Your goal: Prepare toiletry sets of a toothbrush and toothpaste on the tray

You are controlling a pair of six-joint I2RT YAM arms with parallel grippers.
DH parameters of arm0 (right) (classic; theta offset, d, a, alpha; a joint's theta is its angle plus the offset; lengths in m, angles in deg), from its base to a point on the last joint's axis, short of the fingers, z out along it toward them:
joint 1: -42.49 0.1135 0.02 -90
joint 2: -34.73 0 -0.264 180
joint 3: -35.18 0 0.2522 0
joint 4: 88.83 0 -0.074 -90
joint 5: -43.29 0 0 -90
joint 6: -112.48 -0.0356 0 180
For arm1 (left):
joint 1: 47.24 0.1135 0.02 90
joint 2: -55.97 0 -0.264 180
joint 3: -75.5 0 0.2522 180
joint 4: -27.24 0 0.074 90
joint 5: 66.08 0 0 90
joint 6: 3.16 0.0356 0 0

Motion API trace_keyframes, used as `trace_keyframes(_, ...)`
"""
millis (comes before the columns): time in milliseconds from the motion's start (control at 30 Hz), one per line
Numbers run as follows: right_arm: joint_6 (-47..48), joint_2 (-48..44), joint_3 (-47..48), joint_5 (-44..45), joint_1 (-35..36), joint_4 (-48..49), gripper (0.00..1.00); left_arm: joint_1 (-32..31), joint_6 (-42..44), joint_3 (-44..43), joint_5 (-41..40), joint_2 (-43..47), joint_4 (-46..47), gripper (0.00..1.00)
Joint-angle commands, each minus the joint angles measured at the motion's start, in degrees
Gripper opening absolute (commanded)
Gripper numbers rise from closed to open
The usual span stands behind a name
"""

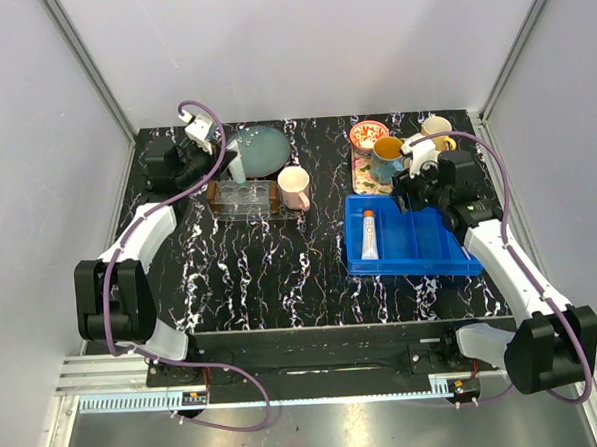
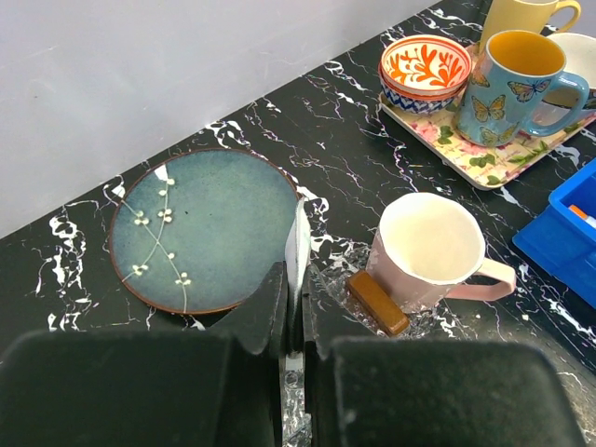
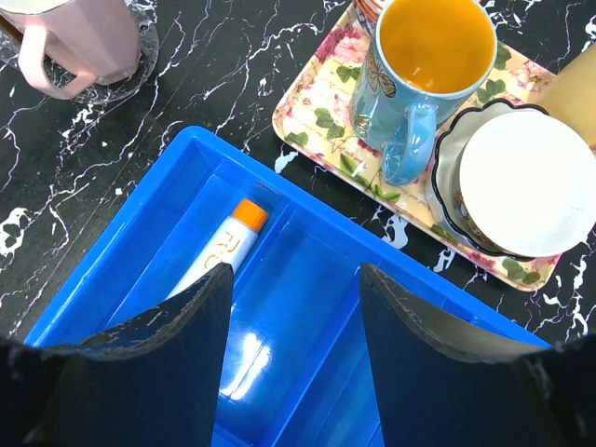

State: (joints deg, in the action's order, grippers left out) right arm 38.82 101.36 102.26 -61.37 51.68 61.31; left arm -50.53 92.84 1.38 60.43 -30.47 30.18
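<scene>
Plainly, the left gripper point(image 2: 292, 289) has its jaws clamped on a thin white tube point(image 2: 298, 237), probably light, soft and slippery, by the clear tray point(image 1: 245, 198), left of the blue bin point(image 3: 186, 158). The right gripper point(image 3: 296, 272) holds its jaws apart above the bin's orange-capped tube point(image 3: 228, 247), best gripped mid-body.

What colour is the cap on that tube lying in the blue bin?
Orange. The toothpaste cap shows best in the right wrist view.

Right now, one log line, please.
left gripper: shut on toothpaste tube over clear tray | right gripper: open over blue bin | orange-capped tube: in bin
</scene>
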Motion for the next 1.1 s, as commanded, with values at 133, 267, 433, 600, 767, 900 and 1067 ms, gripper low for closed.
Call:
trace_keyframes(133,1.33,0.78,-0.06,-1.08,-0.31,2.3,0.62,0.56,2.0,-0.2,3.65,-0.93,5.79,0.0)
trace_keyframes(267,1.33,1.04,-0.06,-1.08,-0.31,2.3,0.62,0.83,2.09,0.06,4.01,-1.28,6.4,0.0)
trace_keyframes(433,1.42,1.13,-0.15,-0.99,-0.31,2.39,0.62,1.0,2.09,0.24,4.8,-1.46,6.76,0.0)
trace_keyframes(600,1.59,1.31,-0.23,-1.16,-0.4,2.3,0.62,1.09,1.74,1.03,4.97,-1.46,7.63,0.0)
trace_keyframes(767,1.5,1.31,-0.23,-1.43,-0.31,2.3,0.62,1.79,0.24,1.65,5.23,-1.63,8.95,0.0)
trace_keyframes(900,1.59,1.22,-0.41,-1.43,-0.31,2.3,0.62,2.06,-0.2,2.09,5.41,-1.63,9.31,0.0)
trace_keyframes(1067,1.5,1.13,-0.5,-1.69,-0.31,2.3,0.63,2.15,-0.2,2.26,5.59,-2.24,9.39,0.0)
